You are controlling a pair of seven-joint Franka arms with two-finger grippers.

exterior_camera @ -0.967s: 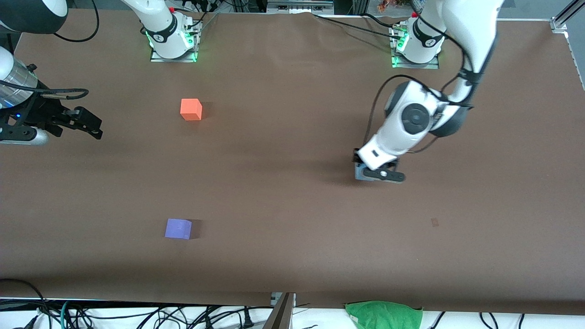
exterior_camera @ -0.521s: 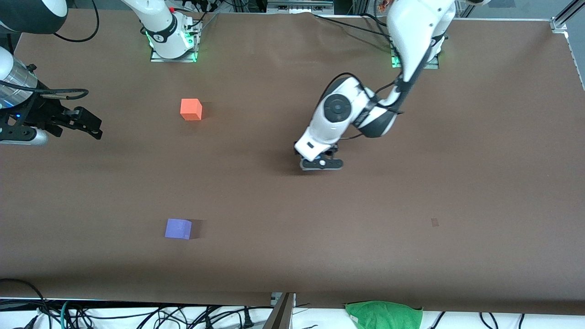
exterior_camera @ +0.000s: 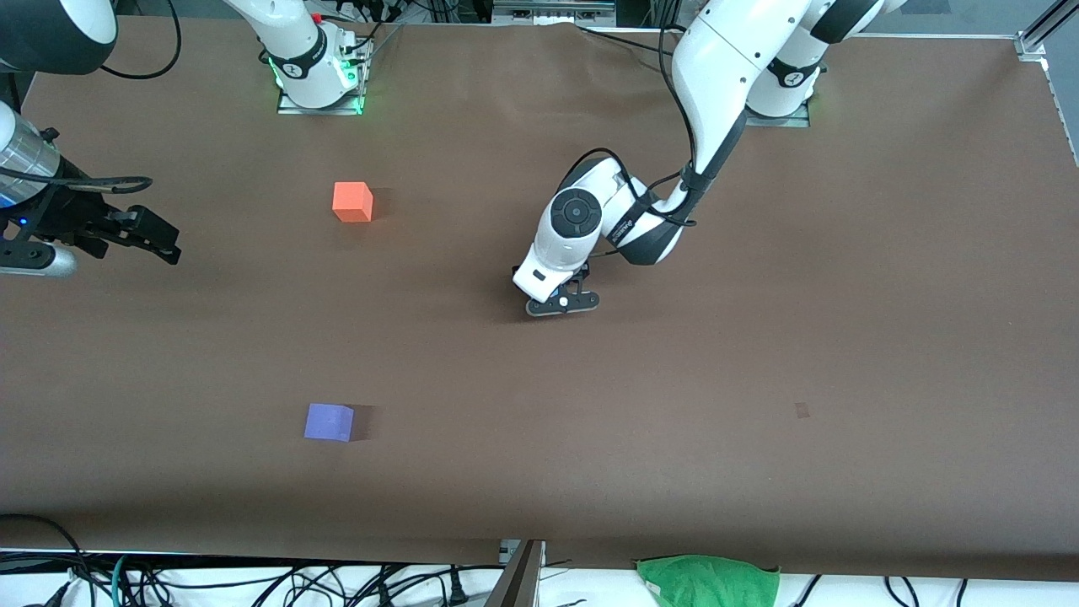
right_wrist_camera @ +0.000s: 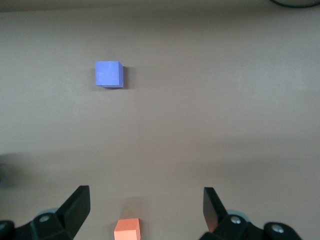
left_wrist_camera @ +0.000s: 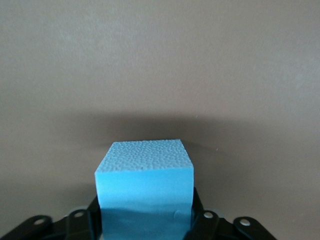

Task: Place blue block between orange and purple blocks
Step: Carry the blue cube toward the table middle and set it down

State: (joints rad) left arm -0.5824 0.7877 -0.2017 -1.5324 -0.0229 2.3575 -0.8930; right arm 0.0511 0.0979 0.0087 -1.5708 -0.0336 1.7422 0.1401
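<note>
My left gripper [exterior_camera: 561,304] is shut on the sky-blue block [left_wrist_camera: 144,192] and holds it low over the middle of the brown table; the block is hidden under the hand in the front view. The orange block [exterior_camera: 351,202] sits toward the right arm's end, farther from the front camera. The purple block [exterior_camera: 329,421] sits nearer the front camera, roughly in line with the orange one. Both also show in the right wrist view, the purple block [right_wrist_camera: 108,74] and the orange block [right_wrist_camera: 127,229]. My right gripper [exterior_camera: 164,242] is open and empty, up at the right arm's end of the table.
The brown table [exterior_camera: 759,379] carries only the blocks. A green cloth [exterior_camera: 708,580] and cables lie off the table's edge nearest the front camera. A small dark mark [exterior_camera: 802,410] is on the table toward the left arm's end.
My left arm has carried the blue block across the table toward the right arm's end, closer to the orange and purple blocks. The right gripper shifted only slightly.
</note>
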